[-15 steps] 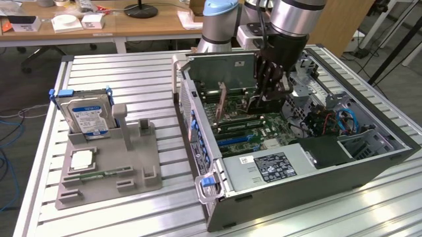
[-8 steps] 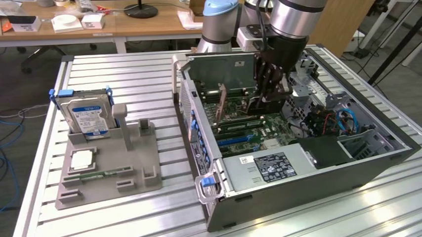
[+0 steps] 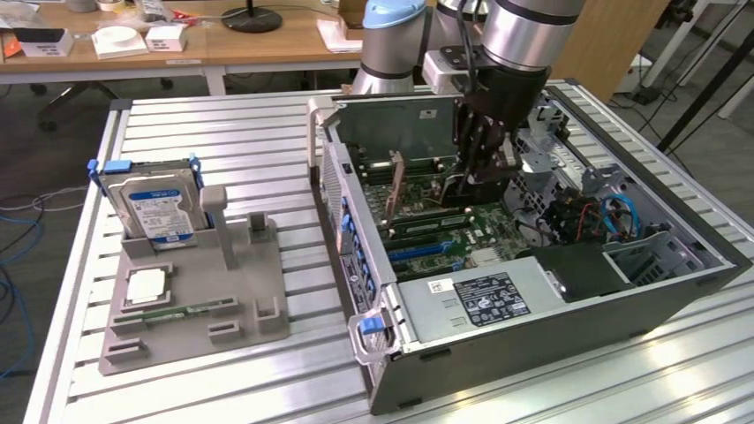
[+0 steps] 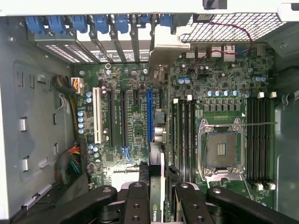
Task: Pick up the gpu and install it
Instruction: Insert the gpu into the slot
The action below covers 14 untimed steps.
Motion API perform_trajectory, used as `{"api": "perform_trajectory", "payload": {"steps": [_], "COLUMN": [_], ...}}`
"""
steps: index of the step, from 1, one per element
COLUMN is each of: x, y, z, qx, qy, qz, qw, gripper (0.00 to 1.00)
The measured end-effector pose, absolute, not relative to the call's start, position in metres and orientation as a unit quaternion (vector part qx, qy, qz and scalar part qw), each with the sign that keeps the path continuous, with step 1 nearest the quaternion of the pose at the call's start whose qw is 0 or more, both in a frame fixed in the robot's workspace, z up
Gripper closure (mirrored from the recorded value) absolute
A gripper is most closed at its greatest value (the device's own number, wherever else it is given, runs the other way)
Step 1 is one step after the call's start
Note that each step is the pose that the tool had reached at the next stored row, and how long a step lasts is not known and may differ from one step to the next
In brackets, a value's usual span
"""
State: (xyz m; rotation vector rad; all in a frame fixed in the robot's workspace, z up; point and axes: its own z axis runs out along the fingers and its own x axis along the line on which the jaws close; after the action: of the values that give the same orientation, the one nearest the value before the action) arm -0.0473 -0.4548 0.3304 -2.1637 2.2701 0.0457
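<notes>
One open computer case (image 3: 659, 291) holds your motherboard (image 4: 135, 121); the gripper (image 4: 156, 196) pinches the green, black-coolered gpu (image 4: 157, 182) edge-on.

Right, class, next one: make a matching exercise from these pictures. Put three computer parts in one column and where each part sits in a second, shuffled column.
Parts:
1. graphics card
2. hard drive
3. processor

Places:
A. standing upright in the grey holder
B. lying flat on the grey holder
C. clamped in the gripper inside the computer case

Pairs: 1-C, 2-A, 3-B
</notes>
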Motion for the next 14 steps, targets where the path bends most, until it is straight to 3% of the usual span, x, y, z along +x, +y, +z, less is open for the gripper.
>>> {"api": "perform_trajectory", "payload": {"steps": [14], "x": [-0.0473], "y": [-0.4548], "z": [0.3259], "qx": [-0.69], "qy": [0.724], "qz": [0.015], "qw": [0.003], "gripper": [0.74]}}
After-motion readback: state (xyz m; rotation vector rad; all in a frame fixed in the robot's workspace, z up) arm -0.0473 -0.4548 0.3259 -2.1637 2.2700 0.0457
